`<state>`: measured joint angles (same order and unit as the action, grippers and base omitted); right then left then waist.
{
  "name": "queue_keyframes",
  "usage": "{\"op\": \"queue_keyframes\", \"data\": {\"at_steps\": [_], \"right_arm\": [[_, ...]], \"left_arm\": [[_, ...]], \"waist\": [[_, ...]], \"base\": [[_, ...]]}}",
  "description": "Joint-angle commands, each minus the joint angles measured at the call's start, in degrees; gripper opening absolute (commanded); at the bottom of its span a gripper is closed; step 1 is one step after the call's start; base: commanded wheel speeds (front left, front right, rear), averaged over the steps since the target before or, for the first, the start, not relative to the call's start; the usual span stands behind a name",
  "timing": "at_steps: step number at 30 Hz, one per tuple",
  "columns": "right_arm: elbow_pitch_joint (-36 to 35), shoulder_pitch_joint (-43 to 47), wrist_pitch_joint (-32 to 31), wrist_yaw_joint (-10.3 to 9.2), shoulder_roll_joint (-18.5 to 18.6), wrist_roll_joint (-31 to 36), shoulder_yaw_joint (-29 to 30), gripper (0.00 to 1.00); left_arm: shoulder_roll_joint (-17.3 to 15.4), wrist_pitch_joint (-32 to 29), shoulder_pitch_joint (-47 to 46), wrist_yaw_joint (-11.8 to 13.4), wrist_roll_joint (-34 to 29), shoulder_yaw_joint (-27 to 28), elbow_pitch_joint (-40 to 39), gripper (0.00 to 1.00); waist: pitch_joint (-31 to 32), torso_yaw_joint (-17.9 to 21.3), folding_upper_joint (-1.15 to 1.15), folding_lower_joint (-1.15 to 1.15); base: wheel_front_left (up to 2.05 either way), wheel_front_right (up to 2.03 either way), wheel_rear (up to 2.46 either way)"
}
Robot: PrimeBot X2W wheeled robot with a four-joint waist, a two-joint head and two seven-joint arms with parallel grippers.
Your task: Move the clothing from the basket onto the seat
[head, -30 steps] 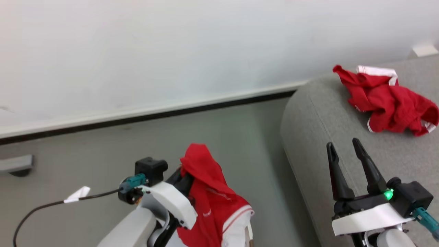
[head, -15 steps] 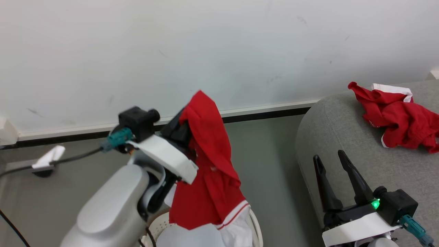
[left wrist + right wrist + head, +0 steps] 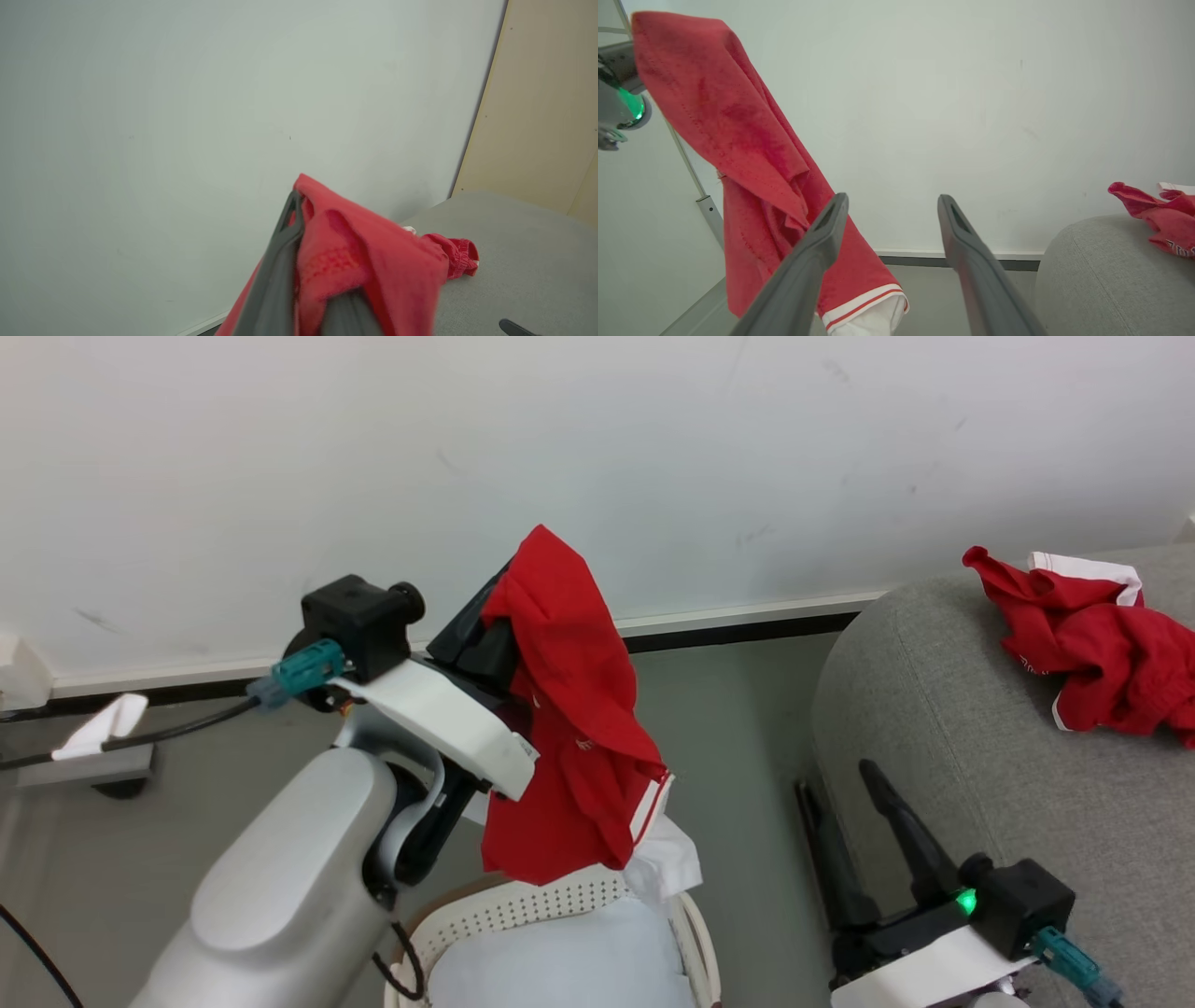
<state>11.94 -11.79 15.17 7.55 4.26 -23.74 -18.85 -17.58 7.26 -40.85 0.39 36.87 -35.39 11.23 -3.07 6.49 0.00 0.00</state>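
My left gripper (image 3: 504, 602) is shut on a red garment (image 3: 569, 709) with white trim. It holds this clothing up above the basket (image 3: 560, 896), a white perforated tub with a pale blue pad (image 3: 560, 961) inside. The fabric drapes over the dark fingers (image 3: 280, 261) and hides their tips. The hem hangs just over the basket's rim. My right gripper (image 3: 836, 779) stands open and empty beside the seat (image 3: 980, 756), a grey sofa. Another red piece of clothing (image 3: 1092, 644) lies crumpled on the seat.
A white wall with a dark baseboard (image 3: 747, 621) runs behind. A black cable with a white tag (image 3: 93, 733) and a grey floor fixture (image 3: 84, 765) lie at the left. Grey floor (image 3: 738, 756) separates basket and seat. A tan panel (image 3: 546, 116) stands beyond the seat.
My left arm has risen, lifting the red garment until its hem hangs over the basket rim. The head view has shifted, and the right gripper sits lower in it, still open.
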Motion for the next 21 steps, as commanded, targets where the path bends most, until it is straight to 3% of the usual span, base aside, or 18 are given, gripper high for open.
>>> {"op": "queue_keyframes", "data": {"at_steps": [1,11,21], "right_arm": [[0.32,-0.96,-0.04,-0.13,0.38,-0.34,-1.37,1.00],[5.83,-4.70,-0.07,-0.13,2.67,-3.54,-15.73,1.00],[18.92,-11.66,-1.43,-0.13,0.25,-9.83,-24.30,1.00]], "left_arm": [[-0.07,0.05,0.16,0.14,0.32,0.01,0.34,0.00],[2.29,0.34,-0.60,-0.80,0.38,-2.13,2.13,0.00],[6.50,-0.78,0.49,-1.73,0.56,-6.37,0.92,0.00]], "waist": [[-0.13,-0.13,0.00,0.00],[0.13,-2.87,0.00,0.00],[1.50,-9.51,0.00,0.00]], "base": [[0.00,0.00,0.00],[0.00,0.00,0.00],[0.00,0.00,0.00]]}}
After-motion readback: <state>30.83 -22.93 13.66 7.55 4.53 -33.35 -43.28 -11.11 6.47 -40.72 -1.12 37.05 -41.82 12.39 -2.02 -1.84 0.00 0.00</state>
